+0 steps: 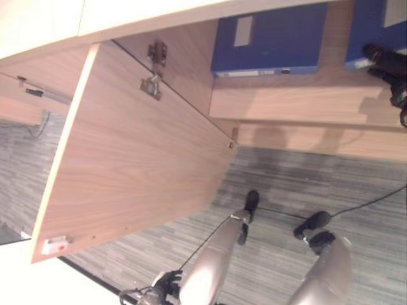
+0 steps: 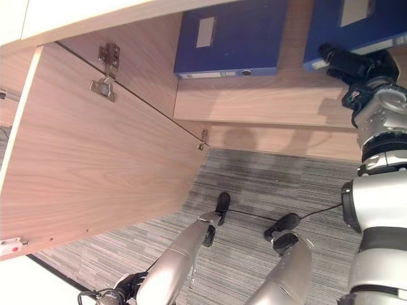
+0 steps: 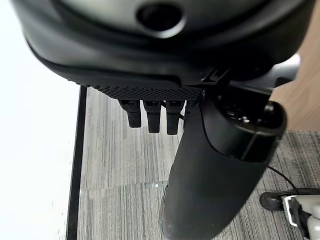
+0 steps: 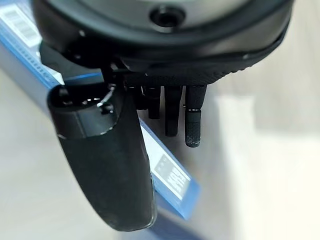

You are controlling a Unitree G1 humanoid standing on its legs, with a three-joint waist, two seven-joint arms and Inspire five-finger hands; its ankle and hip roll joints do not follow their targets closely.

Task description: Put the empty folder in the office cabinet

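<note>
The left hand (image 3: 210, 165) hangs low on the near left, over the grey striped carpet (image 2: 267, 184). Its fingers (image 3: 152, 117) point down, loosely bent, with the thumb apart from them, and it holds nothing.

A little farther, on the left, the cabinet door (image 1: 133, 152) stands swung open. It is light wood, with two metal hinges (image 1: 152, 86) near its far edge and a small white catch (image 1: 54, 244) at its near corner.

Past the door is the open cabinet (image 2: 267, 95), with a light wood shelf inside. A blue folder (image 2: 232, 38) lies flat on the shelf, near the middle, with a pale label on its cover and its spine turned toward the robot.

To the right of it, well apart, lies a second blue folder (image 2: 356, 25) on the same shelf, also with a pale label. The right hand (image 2: 353, 63) reaches into the cabinet on the far right, at the near edge of this second folder. In the right wrist view the fingers (image 4: 192, 120) hang fairly straight and the thumb (image 4: 107, 165) stands apart from them, just over the folder's blue edge and white label strip. The hand is not clamped on the folder. I cannot tell if it touches it.
</note>
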